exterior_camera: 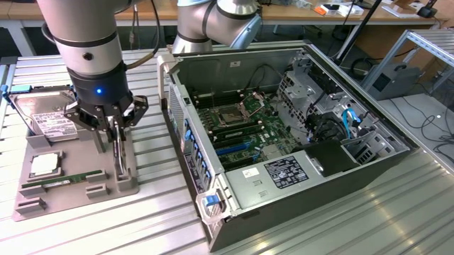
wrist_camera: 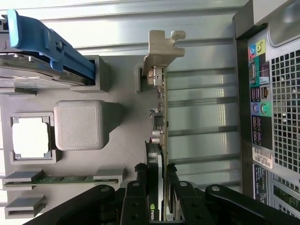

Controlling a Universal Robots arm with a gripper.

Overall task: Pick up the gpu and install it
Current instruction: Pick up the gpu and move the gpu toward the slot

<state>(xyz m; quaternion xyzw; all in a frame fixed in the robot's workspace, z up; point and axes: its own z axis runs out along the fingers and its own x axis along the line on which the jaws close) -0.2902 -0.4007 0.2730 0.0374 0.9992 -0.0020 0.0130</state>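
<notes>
Hand (wrist_camera: 156, 171): clamped on the gpu from above, with a finger (wrist_camera: 136, 197) on each flat face. The grip runs across the card's thin dimension, where a narrow pinch is enough.
Gpu (wrist_camera: 160, 108): stands on its long edge at the side of the tray nearest the case, its lower edge in the tray's holders. By the look of it, it is not yet lifted.
Why on edge: upright, the card offers its top edge to a hand coming straight down. It also hangs in roughly the pose a slot would take it.
Bracket (wrist_camera: 161, 47): the card's silvery end plate, standing free of the low grey holder beside it.
Tray (exterior_camera: 78, 204): grey moulded holder on the bench. Each part has its own pocket, so each sits at a known place.
Drive (exterior_camera: 46, 119): lies at the tray's end away from the memory stick, apart from the hand.
Memory stick (exterior_camera: 60, 181): green, lying low between two blocks, well clear of the card.
Case (exterior_camera: 234, 64): on its side just beside the tray with the panel off, so the board (exterior_camera: 245, 125) faces up and can be reached from above.
Bench (exterior_camera: 369, 223): ribbed metal, carrying the tray and the case.
Task state: the grasp is made, judging by the fingers. The card is in the tray, not in the case.
</notes>
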